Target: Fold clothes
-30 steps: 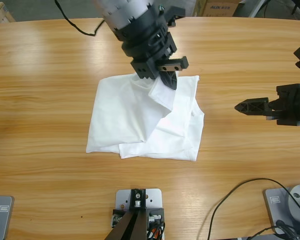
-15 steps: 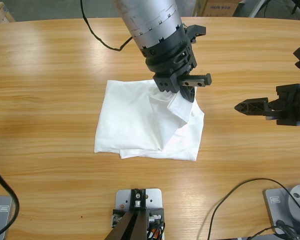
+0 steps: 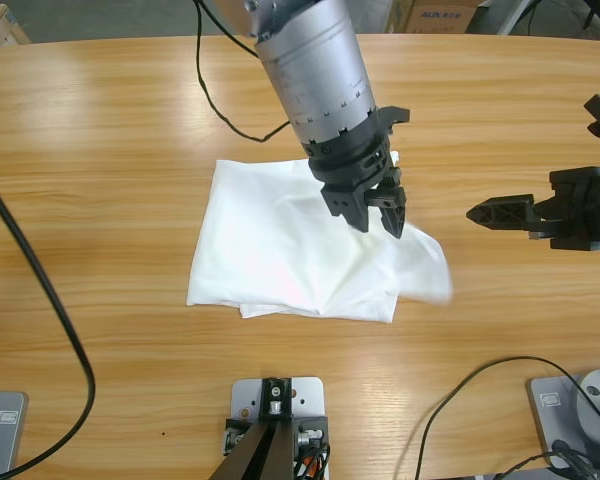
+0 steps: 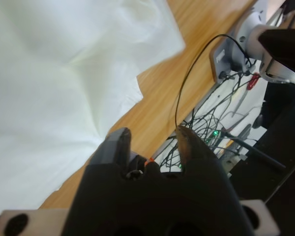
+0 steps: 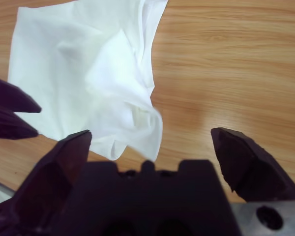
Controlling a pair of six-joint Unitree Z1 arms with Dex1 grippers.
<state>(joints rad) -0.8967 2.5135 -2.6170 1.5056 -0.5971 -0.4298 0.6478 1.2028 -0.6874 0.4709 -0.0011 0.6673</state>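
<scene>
White T-shirt (image 3: 280,250): lying part-folded on the wooden table (image 3: 100,180) near its middle, a loose flap (image 3: 425,265) spreading off its right edge toward the other arm.

Black cable (image 3: 40,290): running down the table's left side, well apart from the cloth.

Left gripper (image 3: 378,212): hanging over the shirt's right part on the big silver arm (image 3: 315,75), which is covering the garment's upper right corner. Its jaws are standing a little apart with nothing between them; in the wrist view the cloth is lying beyond them (image 4: 152,140).

Right gripper (image 3: 500,212): resting at the table's right edge, jaws spread wide and empty (image 5: 150,147), clear of the flap.

Change: half a second ago the left gripper was sitting higher on the shirt, at a raised fold; that fold is now lying flatter, thrown out rightward.
</scene>
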